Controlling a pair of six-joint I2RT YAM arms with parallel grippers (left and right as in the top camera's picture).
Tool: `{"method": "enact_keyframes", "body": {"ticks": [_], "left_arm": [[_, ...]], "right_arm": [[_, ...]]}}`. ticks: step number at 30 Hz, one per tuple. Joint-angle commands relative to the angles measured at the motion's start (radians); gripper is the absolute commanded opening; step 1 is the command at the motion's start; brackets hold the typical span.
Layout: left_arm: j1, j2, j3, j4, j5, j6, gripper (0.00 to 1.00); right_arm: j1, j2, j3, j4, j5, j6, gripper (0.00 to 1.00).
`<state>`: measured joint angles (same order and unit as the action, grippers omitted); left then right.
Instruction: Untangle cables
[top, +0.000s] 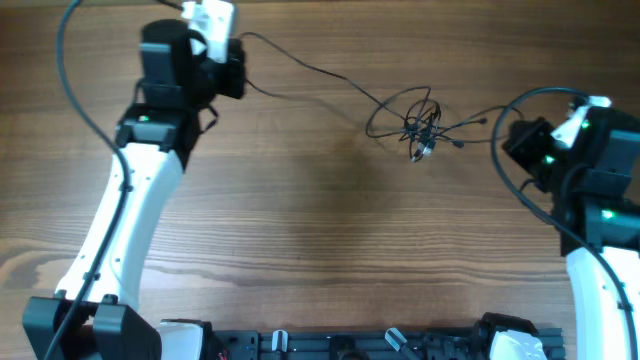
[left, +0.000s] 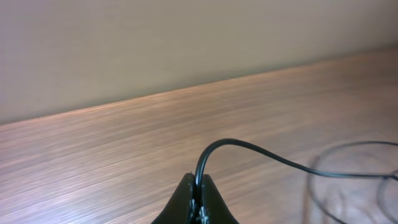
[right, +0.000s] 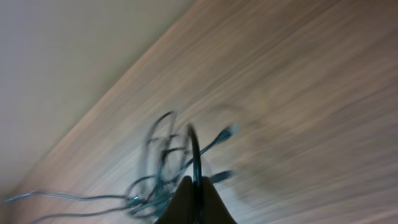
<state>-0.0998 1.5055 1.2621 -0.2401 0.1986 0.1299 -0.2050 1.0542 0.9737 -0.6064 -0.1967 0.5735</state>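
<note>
A knot of thin black cables (top: 418, 125) hangs above the wooden table right of centre. One strand (top: 300, 65) runs from the knot up and left to my left gripper (top: 236, 62). In the left wrist view that gripper (left: 199, 185) is shut on the black cable (left: 249, 147), which arches out of the jaws to the right. My right gripper (top: 512, 140) sits right of the knot. In the right wrist view it (right: 196, 182) is shut on a black cable (right: 194, 149) leading to the blurred knot (right: 163, 167).
The wooden table (top: 320, 250) fills the overhead view. A black rail with clips (top: 380, 345) runs along the front edge. The arms' own black supply cables (top: 70, 60) loop at the far left and right.
</note>
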Motion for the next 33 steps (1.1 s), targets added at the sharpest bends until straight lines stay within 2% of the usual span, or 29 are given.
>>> {"method": "enact_keyframes", "body": {"ticks": [1, 3, 11, 19, 22, 24, 28, 31, 33], "left_arm": [[0.093, -0.030, 0.017, 0.004, -0.010, 0.020, 0.04], [0.126, -0.050, 0.017, 0.011, -0.010, 0.020, 0.04], [0.254, -0.116, 0.017, 0.013, -0.005, 0.020, 0.04], [0.257, -0.118, 0.017, 0.007, 0.106, 0.013, 0.05], [0.248, -0.118, 0.017, -0.013, 0.186, -0.036, 0.27], [0.235, -0.118, 0.017, -0.027, 0.237, -0.038, 0.34], [0.169, -0.118, 0.017, -0.041, 0.266, -0.038, 0.36], [0.108, -0.118, 0.017, -0.054, 0.266, -0.038, 0.44], [0.056, -0.118, 0.017, -0.065, 0.294, -0.038, 0.46]], "right_arm": [[-0.058, -0.013, 0.072, -0.064, 0.179, -0.101, 0.05], [-0.097, -0.011, 0.085, -0.107, 0.232, -0.109, 0.04], [-0.360, 0.015, 0.086, -0.145, 0.225, -0.103, 0.04], [-0.371, 0.029, 0.086, -0.141, 0.180, -0.107, 0.04], [-0.370, 0.049, 0.086, -0.136, 0.111, -0.129, 0.05], [-0.368, 0.063, 0.086, -0.131, 0.056, -0.140, 0.05], [-0.321, 0.072, 0.086, -0.118, -0.010, -0.156, 0.05], [-0.256, 0.072, 0.086, -0.095, -0.075, -0.155, 0.04], [-0.180, 0.072, 0.086, -0.048, -0.167, -0.155, 0.05]]}}
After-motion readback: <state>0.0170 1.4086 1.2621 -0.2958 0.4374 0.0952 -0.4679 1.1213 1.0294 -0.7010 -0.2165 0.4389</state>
